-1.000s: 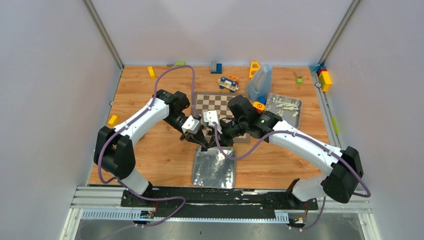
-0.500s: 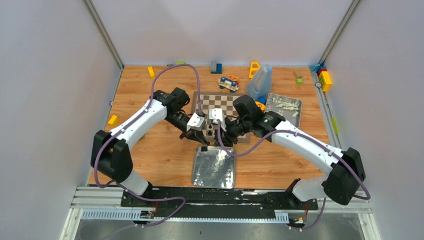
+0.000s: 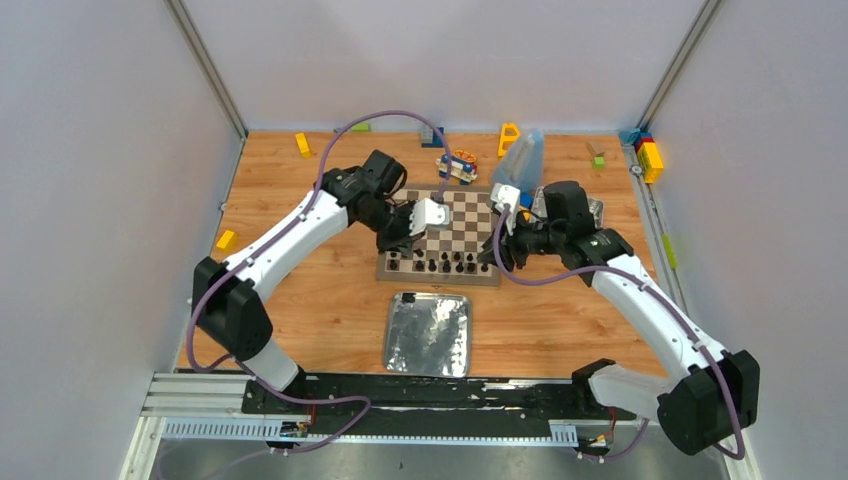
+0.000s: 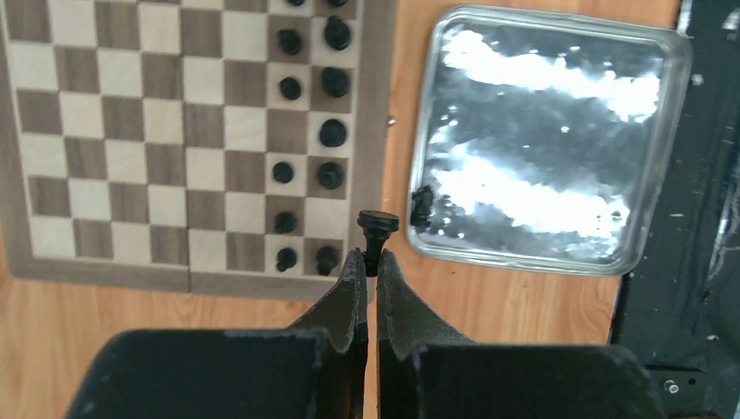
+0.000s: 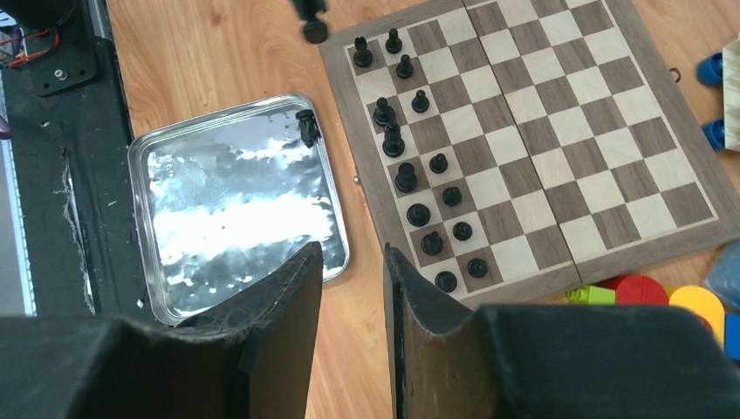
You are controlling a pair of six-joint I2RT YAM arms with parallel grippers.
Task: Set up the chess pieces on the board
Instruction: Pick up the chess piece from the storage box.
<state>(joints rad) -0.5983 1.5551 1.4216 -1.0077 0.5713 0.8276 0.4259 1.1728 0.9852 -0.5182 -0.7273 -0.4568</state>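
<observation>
fingers (image 4: 349, 292) of the left gripper (image 4: 367, 262) are pressed together on the upper part of a small black chess piece (image 4: 378, 227), whose flat round base sticks out past the tips. from that wrist camera the piece shows over the brown border at a near corner of the flat wooden chessboard with dark-brown and cream checks (image 4: 131, 131). i cannot tell how high above it the piece hangs. the right gripper (image 5: 353, 253) has its dark fingers (image 5: 288, 297) partly apart, with a plain gap and nothing between them. from above i see it by the board's right edge.

more tiny black chess pieces (image 3: 435, 262) stand in two rows along the board's near edge, one to a square. one further black piece (image 5: 306, 125) sits inside the shiny silver square metal tray (image 5: 236, 209), against the rim on the side nearest the board. that tray rests on the orange-brown wooden table top (image 3: 300, 280) just in front of the board, apart from it.

behind the board stands a translucent pale-blue plastic jug (image 3: 522, 160). beside it, a second silver metal tray (image 3: 592, 208) is mostly hidden by the right arm. small coloured toy blocks (image 3: 303, 144) lie scattered along the far and side edges of the table. pale grey walls (image 3: 100, 150) close in the table on three sides, and both arm bases are bolted to a black rail (image 3: 440, 395) at the near edge.
</observation>
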